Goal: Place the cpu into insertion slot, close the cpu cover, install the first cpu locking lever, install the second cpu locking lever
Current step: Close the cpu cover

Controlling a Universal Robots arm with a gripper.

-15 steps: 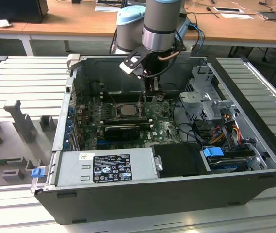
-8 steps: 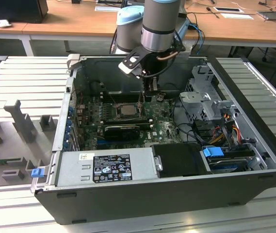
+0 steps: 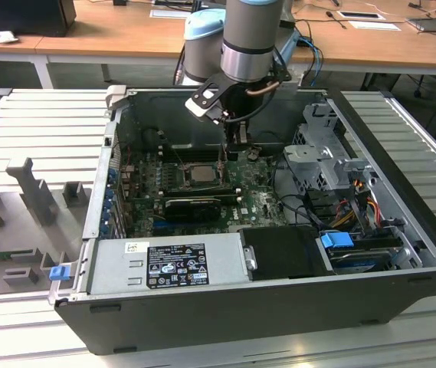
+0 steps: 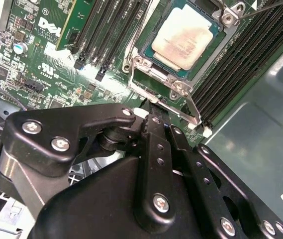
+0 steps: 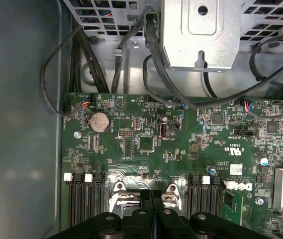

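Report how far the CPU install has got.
Done: the cpu sits in the insertion slot, but the cpu cover still stands open. In hand: the gripper, fingers together, has its tips at the raised cpu cover, at the socket's edge. Left: closing the cover, then both levers; I cannot tell whether either is latched yet.

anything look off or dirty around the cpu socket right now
Only the cpu: its pale metal top carries brownish smudges across the middle. It sits square in the insertion slot, and nothing around it looks bent or broken.
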